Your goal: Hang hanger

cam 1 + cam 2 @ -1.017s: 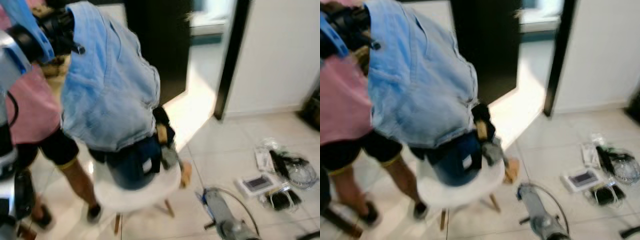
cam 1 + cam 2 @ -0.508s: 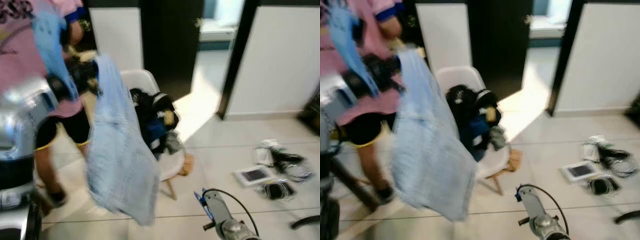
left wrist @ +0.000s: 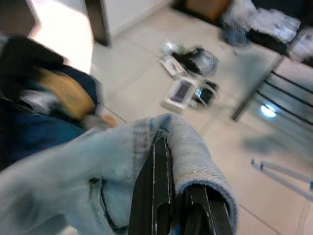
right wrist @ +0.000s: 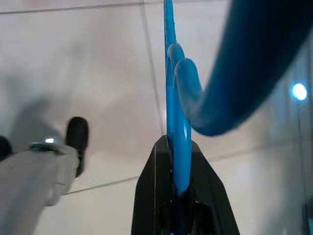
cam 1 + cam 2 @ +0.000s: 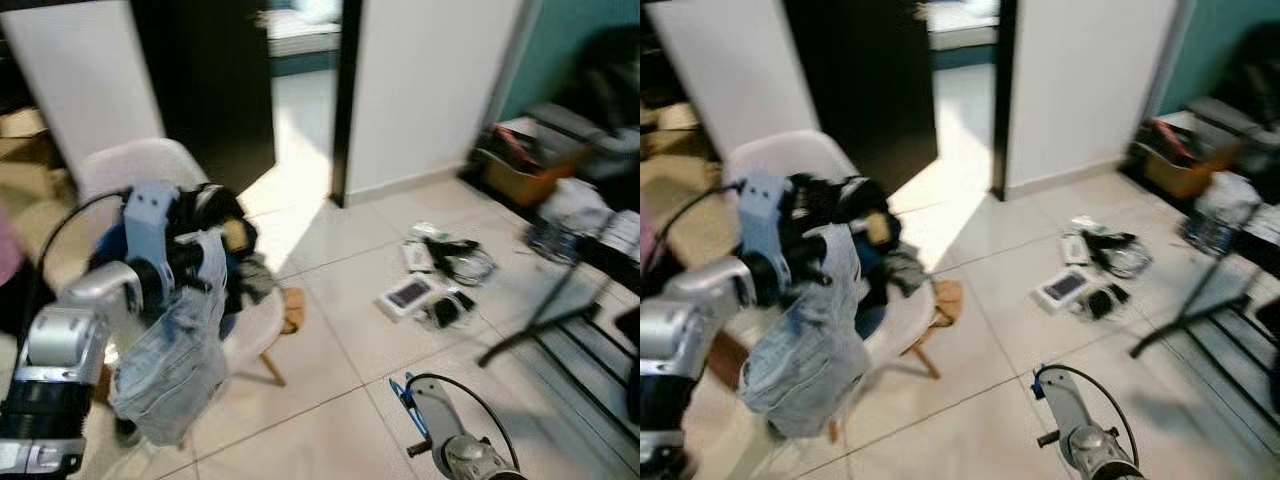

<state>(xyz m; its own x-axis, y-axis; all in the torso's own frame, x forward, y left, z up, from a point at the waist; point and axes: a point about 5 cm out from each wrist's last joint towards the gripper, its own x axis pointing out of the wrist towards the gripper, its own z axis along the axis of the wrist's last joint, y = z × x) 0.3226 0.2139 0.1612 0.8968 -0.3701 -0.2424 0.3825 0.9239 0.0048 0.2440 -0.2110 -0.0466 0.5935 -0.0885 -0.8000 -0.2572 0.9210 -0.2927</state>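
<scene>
- Up at the left, the left gripper (image 3: 164, 196) is clamped on a pale blue denim garment (image 5: 175, 360), whose cloth folds over the black fingers (image 3: 154, 191) and hangs down from them.
- Behind the garment stands a white chair (image 5: 790, 160) heaped with dark clothes (image 5: 215, 215); the hanging denim is in front of the seat, though the blur hides whether they touch.
- Low at the right, the right gripper (image 4: 177, 188) is pinched shut on a blue hanger (image 4: 173, 112), whose hook curves away above the fingertips.
- From the head views the right arm (image 5: 455, 445) sits at the bottom edge over the pale tiled floor (image 5: 990, 300).
- Near the middle of the floor lies a clutter of small packets and black cables (image 5: 435, 285), well apart from the chair.
- At the right edge a dark metal rack (image 5: 575, 330) stands on the tiles.
</scene>
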